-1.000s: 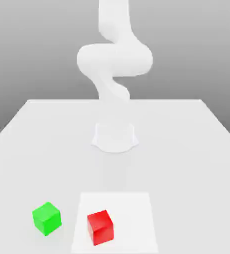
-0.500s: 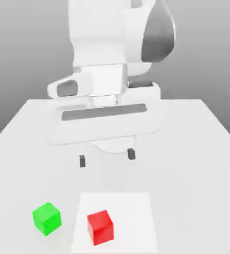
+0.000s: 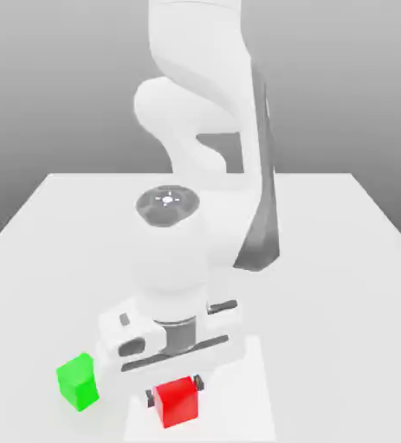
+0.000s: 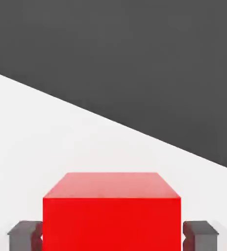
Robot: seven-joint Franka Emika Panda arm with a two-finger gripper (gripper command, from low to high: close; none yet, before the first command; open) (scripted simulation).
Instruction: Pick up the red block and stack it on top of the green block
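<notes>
The red block (image 3: pixel 177 401) sits near the table's front edge, on a paler square patch (image 3: pixel 255 407). My gripper (image 3: pixel 176 391) has come down over it, one dark finger pressed against each side, shut on it. In the hand view the red block (image 4: pixel 110 215) stands between the two grey fingertips (image 4: pixel 24 234), both touching its sides. The green block (image 3: pixel 77 382) rests on the table a short way toward the exterior view's left of the red one, partly behind the hand's body.
The white table (image 3: pixel 342 260) stretches back to the arm's base. The arm's links (image 3: pixel 203 130) rise over the middle of it, above the hand.
The hand has dropped from above the table's middle to the red block, and its fingers have gone from wide open to shut on the block's sides. Neither block has moved.
</notes>
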